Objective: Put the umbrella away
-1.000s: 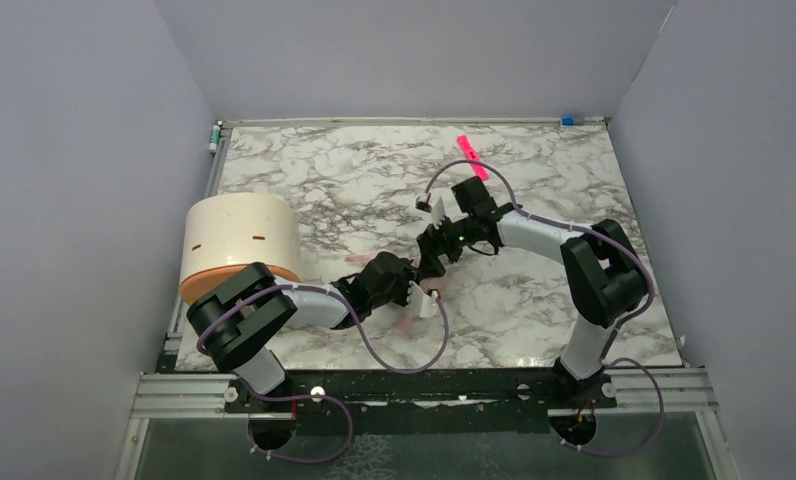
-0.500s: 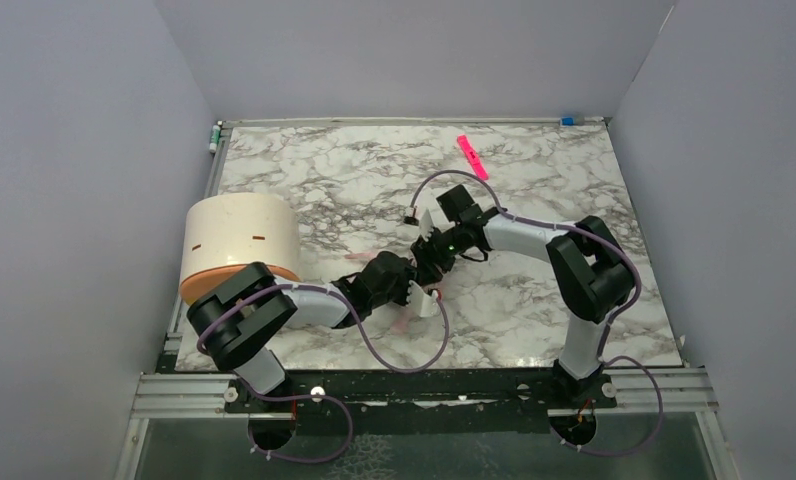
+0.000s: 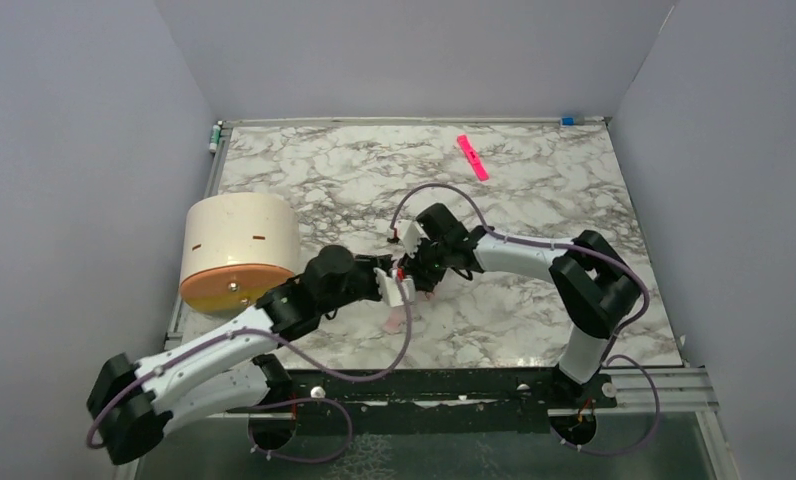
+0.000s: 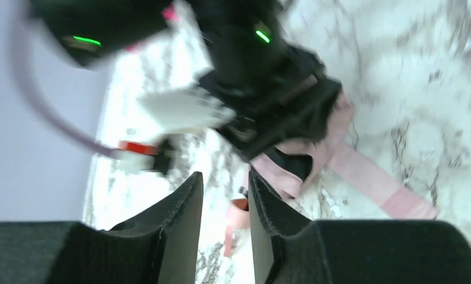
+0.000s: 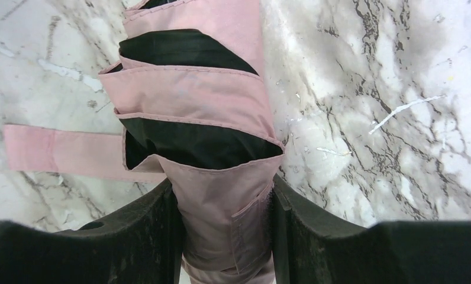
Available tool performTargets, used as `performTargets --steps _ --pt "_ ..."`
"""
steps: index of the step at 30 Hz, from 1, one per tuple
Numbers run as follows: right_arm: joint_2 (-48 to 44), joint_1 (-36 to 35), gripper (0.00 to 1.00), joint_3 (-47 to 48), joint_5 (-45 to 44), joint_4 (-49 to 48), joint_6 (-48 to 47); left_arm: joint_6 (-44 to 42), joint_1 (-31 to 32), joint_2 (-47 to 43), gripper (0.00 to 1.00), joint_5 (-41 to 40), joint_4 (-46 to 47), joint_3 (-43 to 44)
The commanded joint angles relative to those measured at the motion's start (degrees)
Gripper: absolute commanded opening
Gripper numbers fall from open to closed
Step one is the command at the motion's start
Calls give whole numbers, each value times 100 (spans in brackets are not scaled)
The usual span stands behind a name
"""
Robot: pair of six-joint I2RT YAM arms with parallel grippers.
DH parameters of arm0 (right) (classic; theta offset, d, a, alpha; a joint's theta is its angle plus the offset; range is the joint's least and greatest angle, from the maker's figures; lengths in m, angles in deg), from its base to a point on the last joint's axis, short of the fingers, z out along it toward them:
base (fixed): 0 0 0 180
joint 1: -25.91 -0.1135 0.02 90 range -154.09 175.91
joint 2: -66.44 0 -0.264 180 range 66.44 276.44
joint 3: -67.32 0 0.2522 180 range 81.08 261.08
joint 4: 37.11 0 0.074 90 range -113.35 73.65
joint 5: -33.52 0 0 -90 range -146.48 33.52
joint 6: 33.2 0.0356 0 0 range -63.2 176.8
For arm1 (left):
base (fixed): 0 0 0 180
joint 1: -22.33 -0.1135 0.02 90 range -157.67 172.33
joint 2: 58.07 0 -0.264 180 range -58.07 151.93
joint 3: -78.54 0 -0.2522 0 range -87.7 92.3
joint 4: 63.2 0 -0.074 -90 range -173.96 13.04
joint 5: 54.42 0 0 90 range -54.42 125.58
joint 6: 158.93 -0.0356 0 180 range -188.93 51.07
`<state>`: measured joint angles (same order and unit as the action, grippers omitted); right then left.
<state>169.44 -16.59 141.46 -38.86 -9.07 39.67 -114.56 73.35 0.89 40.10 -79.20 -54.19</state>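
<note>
— Where's the umbrella (image 5: 192, 100)?
— Lying mid-table on the marble table (image 5: 369, 89), its folded pink end clamped by the right gripper (image 5: 222, 198), its strap (image 5: 55, 151) flat alongside
— And the left gripper (image 4: 224, 186)?
— Raised well above it, jaws slightly parted, holding nothing

The umbrella (image 5: 192, 106) is laid on the table (image 3: 574, 200) near its middle, between the fingers (image 5: 150, 236) of the right gripper (image 5: 224, 198), its strap (image 5: 55, 151) spread flat beside it, with the left gripper (image 4: 224, 180) raised well above it to the left, a cylinder (image 3: 239, 245) at the left edge and a flat strip (image 3: 472, 157) well behind.
</note>
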Motion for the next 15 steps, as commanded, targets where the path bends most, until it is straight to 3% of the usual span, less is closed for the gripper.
performTargets --steps 1,5,10,15 --pt "265 -332 16 -562 -2318 62 -356 816 -22 -1646 33 350 -645 -308" --pt "202 -670 15 -821 -3019 -251 -361 936 -29 -2455 30 -87 -340 -529" --pt "157 -1090 16 -1172 -3713 -505 -418 1171 -277 -2257 30 -266 540 -406" --pt "345 -1381 17 -1340 -4115 -517 -550 1653 -1611 -1591 30 505 1664 -42"
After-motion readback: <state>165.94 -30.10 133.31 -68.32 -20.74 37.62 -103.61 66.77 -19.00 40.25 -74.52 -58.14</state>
